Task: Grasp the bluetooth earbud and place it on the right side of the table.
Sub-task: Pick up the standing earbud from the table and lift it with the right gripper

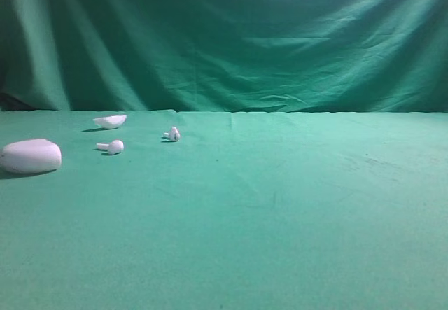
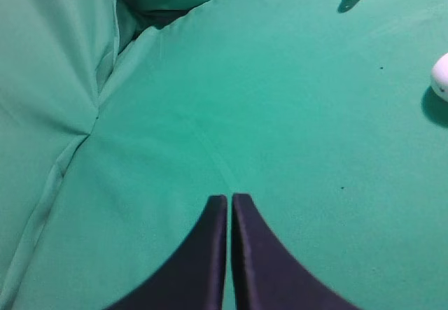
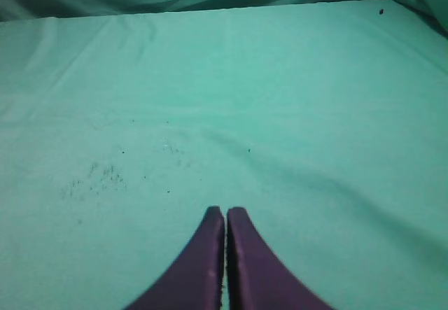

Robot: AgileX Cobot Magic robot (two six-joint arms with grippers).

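Green draped backdrop [image 1: 224, 40] hangs in folds, dimly lit

The table [image 1: 280, 205], draped in green cloth, is carrying four white things at left of frame: oval case [image 1: 30, 156], shallow shell [image 1: 110, 121], stemmed earbud [image 1: 111, 146], bluetooth earbud [image 1: 173, 134].

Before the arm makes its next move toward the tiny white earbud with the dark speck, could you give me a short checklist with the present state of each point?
1. Target found: the tiny white stubby earbud with a dark speck lies on the left half of the green cloth table: ok.
2. Apart from the plain long-stemmed white earbud, the shallow white shell and the white oval case: ok.
3. Left gripper open for grasping: not ok, shut.
4. Right gripper holds nothing: ok, shut.
5. Right side of the table free for placing: ok.
6. Earbud seen by a wrist camera: not ok.
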